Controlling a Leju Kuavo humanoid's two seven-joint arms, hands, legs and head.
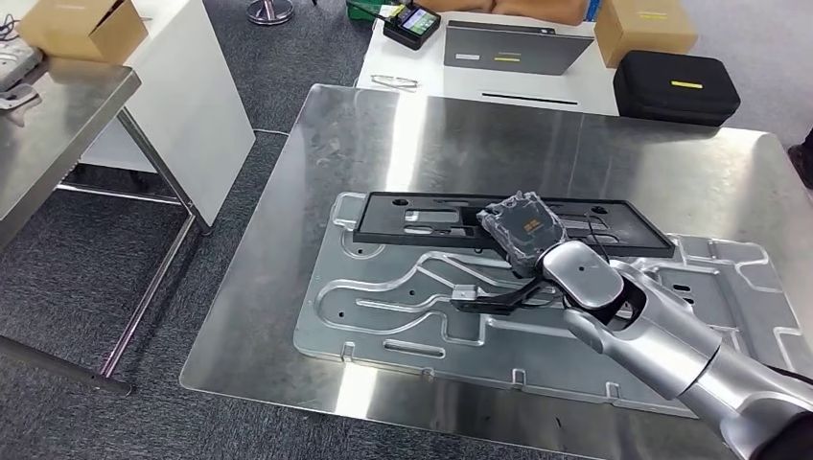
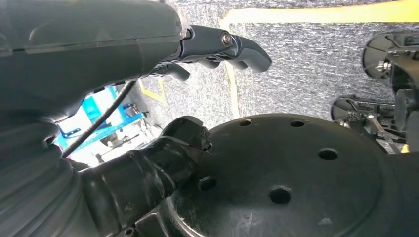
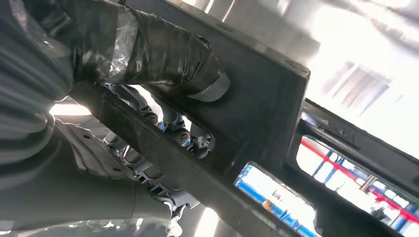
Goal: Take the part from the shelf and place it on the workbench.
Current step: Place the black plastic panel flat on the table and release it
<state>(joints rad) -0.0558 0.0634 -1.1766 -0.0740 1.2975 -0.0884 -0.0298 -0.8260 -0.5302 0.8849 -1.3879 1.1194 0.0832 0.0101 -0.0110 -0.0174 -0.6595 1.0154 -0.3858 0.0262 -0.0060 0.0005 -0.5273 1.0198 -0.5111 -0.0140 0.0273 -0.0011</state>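
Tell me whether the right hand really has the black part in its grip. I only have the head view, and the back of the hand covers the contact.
Observer: Yes. In the right wrist view the right hand holds the black part. Its taped thumb lies on one face, and its fingers come through an opening from the other side.
Operator: And the left hand? It is out of my picture.
Observer: The left wrist view shows the left hand hanging over grey carpet marked with yellow tape, with nothing in it.
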